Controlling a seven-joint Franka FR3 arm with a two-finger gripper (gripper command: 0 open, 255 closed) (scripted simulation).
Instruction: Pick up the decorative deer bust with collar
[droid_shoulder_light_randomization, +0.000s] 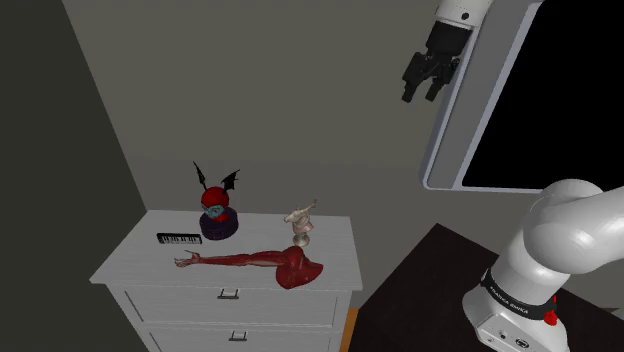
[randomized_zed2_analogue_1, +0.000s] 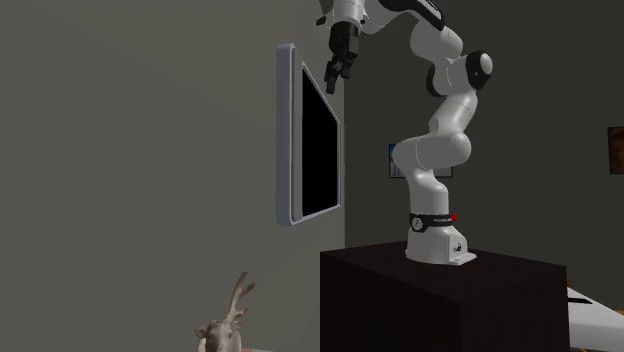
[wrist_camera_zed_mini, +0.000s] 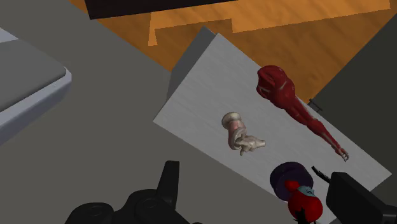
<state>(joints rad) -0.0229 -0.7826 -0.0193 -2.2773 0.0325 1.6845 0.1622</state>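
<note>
While the empty claw hangs open high above, the deer bust looks stiff, antlers fragile; grip its neck.

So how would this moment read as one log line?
claw: open, empty, high up | target: pale beige antlered deer bust, upright on white dresser | contact: none

So it's a white dresser with drawers. On top, going by the shoulder view: a pale deer bust stands right of the middle, a red anatomical arm lies along the near edge, a bat-winged red figure sits at the far side, and a small black keyboard is just left of it.
</note>
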